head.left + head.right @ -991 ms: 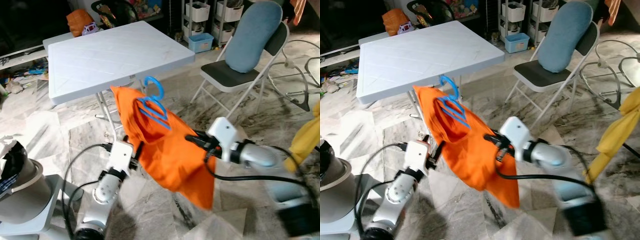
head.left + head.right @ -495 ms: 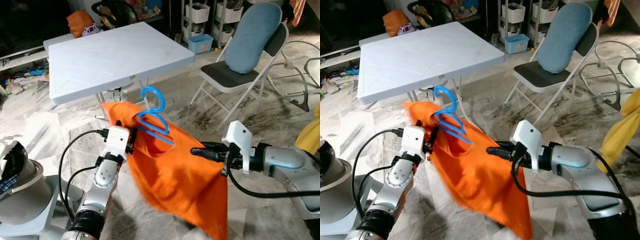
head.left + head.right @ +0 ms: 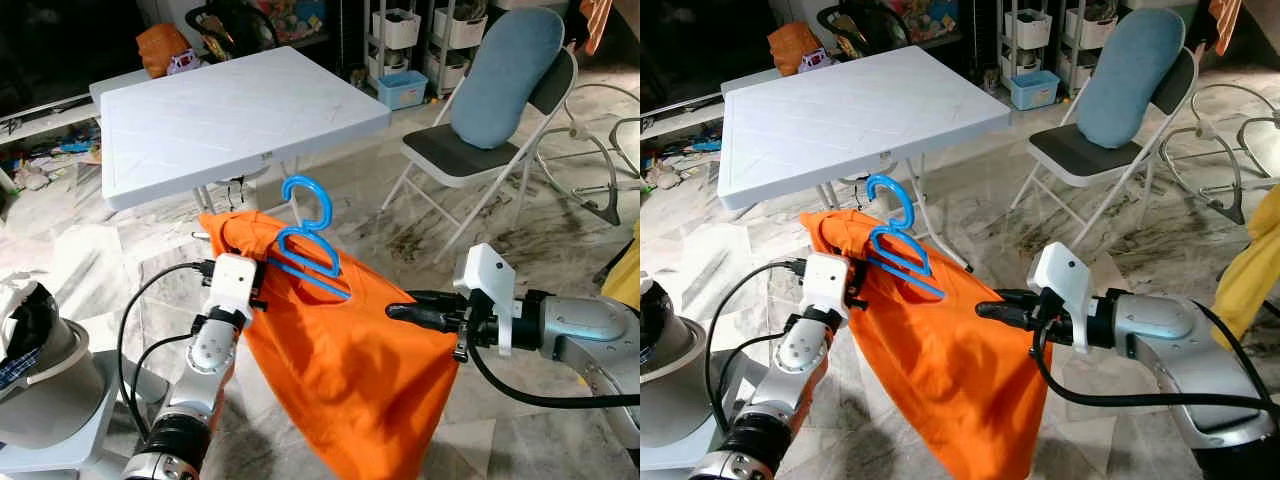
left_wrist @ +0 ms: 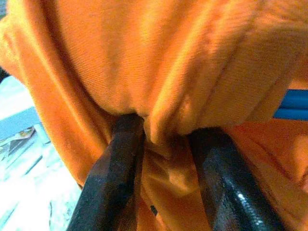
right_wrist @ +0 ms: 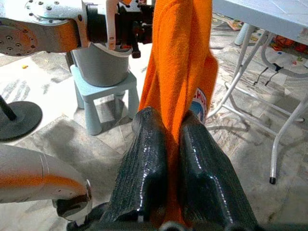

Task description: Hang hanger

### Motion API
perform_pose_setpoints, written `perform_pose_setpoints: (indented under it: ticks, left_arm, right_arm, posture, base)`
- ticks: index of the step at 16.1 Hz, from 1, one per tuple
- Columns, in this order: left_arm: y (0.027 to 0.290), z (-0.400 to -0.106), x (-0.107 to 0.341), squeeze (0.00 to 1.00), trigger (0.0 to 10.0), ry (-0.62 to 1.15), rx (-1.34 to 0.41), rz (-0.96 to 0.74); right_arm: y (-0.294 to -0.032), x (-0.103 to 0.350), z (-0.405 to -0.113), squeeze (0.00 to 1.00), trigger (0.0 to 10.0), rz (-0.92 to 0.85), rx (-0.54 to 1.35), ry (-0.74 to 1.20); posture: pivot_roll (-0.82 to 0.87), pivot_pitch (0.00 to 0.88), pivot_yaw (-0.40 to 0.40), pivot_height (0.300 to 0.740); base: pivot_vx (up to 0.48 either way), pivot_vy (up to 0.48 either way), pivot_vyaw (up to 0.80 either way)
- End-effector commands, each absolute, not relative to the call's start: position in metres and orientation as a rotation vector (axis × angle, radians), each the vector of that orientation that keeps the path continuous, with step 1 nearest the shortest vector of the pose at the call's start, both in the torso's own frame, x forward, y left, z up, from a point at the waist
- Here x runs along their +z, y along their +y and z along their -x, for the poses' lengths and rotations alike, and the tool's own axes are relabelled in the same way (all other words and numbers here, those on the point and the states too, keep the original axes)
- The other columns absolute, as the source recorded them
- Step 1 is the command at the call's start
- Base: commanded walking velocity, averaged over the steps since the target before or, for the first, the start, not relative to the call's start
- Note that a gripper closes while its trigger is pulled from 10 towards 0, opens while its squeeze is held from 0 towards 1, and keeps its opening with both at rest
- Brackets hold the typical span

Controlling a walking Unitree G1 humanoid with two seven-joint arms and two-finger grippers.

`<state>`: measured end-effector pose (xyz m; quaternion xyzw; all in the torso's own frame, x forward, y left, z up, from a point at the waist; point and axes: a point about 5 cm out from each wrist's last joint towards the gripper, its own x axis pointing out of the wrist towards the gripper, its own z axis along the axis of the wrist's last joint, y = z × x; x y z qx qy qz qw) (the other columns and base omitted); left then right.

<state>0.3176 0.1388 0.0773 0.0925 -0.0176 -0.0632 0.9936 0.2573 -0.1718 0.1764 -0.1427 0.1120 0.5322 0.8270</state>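
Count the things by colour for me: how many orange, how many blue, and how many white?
Orange: 3, the orange shirt held by both grippers, the orange bag beyond the table and the orange cloth hanging beyond the chair.
Blue: 3, the blue hanger, the blue cushion, the blue bin.
White: at least 5, the white table and the four white bins on the shelves.
Total: at least 11.
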Motion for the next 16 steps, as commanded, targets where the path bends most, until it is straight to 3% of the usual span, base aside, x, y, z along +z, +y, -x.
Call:
perform_pose_setpoints:
  ticks: [1,10,12,15,16]
  left_arm:
    - [0.147,-0.321,0.081,0.00,0.0,-0.045,-0.101,-0.184]
    - [0.170,-0.318,0.079,0.00,0.0,-0.036,0.009,-0.212]
    - [0.170,-0.318,0.080,0.00,0.0,-0.037,0.007,-0.209]
    - [0.174,-0.317,0.084,0.00,0.0,-0.044,-0.002,-0.201]
    - [0.175,-0.317,0.084,0.00,0.0,-0.042,-0.005,-0.199]
  right_arm:
    - [-0.166,0.192,-0.253,0.00,10.0,0.318,1.183,0.164]
    - [-0.181,0.176,-0.262,0.00,10.0,0.493,1.103,0.240]
    - [-0.193,0.171,-0.266,0.00,10.0,0.587,1.064,0.271]
    - [-0.244,0.174,-0.270,0.00,10.0,0.797,0.999,0.372]
    - [-0.249,0.175,-0.271,0.00,10.0,0.816,0.991,0.383]
  posture:
    - [-0.14,0.000,0.121,0.740]
    - [-0.13,0.000,0.112,0.740]
    - [-0.13,0.000,0.112,0.740]
    - [-0.13,0.000,0.114,0.740]
    - [-0.13,0.000,0.114,0.740]
  base:
    - [0.000,0.000,0.00]
    - [0.000,0.000,0.00]
    - [0.000,0.000,0.00]
    - [0.000,0.000,0.00]
    - [0.000,0.000,0.00]
